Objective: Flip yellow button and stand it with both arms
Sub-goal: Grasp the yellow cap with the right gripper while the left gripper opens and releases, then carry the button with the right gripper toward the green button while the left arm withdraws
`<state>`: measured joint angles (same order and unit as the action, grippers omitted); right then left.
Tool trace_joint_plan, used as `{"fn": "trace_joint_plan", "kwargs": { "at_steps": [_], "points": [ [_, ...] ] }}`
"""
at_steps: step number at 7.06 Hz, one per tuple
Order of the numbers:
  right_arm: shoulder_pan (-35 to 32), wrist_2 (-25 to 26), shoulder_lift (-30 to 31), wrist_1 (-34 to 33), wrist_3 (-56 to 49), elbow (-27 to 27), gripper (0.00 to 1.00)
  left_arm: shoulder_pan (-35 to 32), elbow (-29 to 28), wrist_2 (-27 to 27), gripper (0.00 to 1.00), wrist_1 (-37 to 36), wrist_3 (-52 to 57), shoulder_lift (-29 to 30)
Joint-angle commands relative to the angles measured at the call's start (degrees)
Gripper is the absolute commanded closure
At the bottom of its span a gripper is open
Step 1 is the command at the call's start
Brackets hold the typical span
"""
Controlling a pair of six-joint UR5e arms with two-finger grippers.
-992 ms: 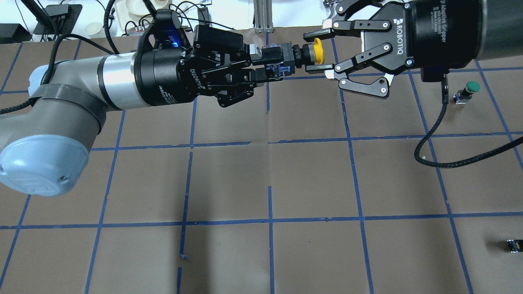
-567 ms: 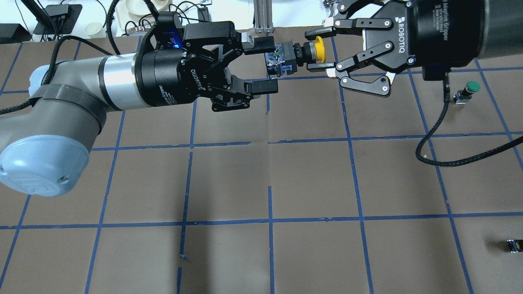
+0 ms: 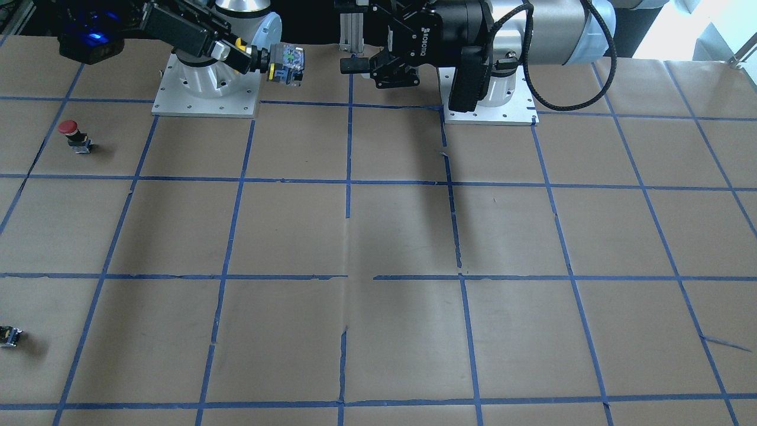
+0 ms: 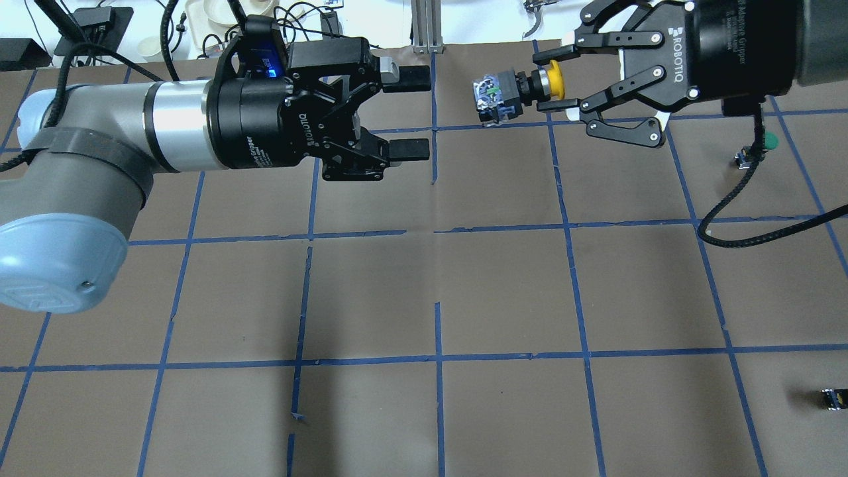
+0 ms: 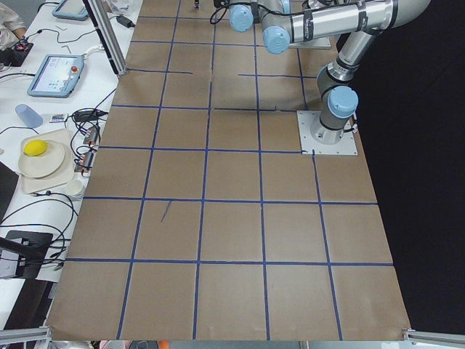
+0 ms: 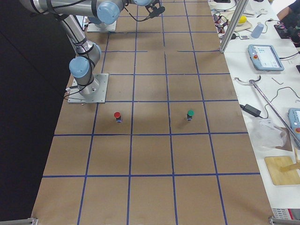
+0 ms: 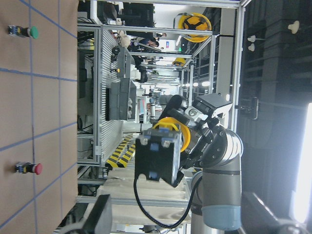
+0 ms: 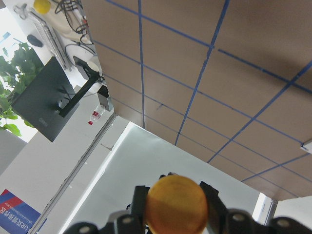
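From the overhead view I saw the right gripper [image 4: 560, 81] clamped on the yellow button [image 4: 513, 93] at its cap end. It held the button sideways in the air above the table [image 4: 503, 291]. The round yellow cap sat between the fingers, and the black-and-grey body, with blue and green bits on its end, pointed away from the right gripper toward the left gripper [image 4: 412, 114]. The left gripper's jaws were spread wide, held nothing, and stood clearly apart from the button. A green button [image 4: 762, 147] stood on the paper on the side of the right gripper away from the left one. In the front-facing view the button again jutted from the right gripper, and a red button [image 3: 74, 135] stood well apart from it. In the exterior left view a plate [image 5: 54, 171] on the side bench held one round yellow object [image 5: 35, 148]. The left wrist camera showed me the button's dark underside with the yellow rim behind it. In the right wrist view the cap was a blurred yellow disc.
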<state>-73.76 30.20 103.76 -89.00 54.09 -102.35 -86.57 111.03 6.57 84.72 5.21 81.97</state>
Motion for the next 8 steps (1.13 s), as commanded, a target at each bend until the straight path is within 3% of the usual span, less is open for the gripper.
{"fn": "trace_joint_plan", "kwargs": {
  "at_steps": [1, 3, 5, 6, 7, 8],
  "points": [
    [3.9, 10.5, -3.7, -0.7, -12.3, 0.0, 0.70, 3.3, -0.3, 11.0, 0.08, -2.6, -0.6, 0.9],
    [4.0, 25.4, -5.8, 0.0, -35.2, -0.3, 0.70, 6.1, -4.0, 32.0, 0.08, -4.2, -1.5, 3.0],
    [4.8, 41.2, -8.1, -2.0, -61.2, -2.7, 0.72, 4.6, -12.4, 53.4, 0.08, -2.0, -1.6, 7.0],
    [8.5, 45.3, -8.1, -6.1, -68.8, -4.9, 0.72, 2.5, -15.0, 64.9, 0.08, -1.2, -1.5, 7.2],
    [14.8, 45.5, -8.9, -10.1, -79.3, -7.7, 0.72, -0.2, -16.2, 77.1, 0.08, -0.5, -1.4, 7.2],
    [21.0, 45.5, -10.0, -15.8, -89.2, -10.3, 0.72, -0.4, -15.4, 82.8, 0.08, -0.4, -0.7, 7.0]
  ]
}}
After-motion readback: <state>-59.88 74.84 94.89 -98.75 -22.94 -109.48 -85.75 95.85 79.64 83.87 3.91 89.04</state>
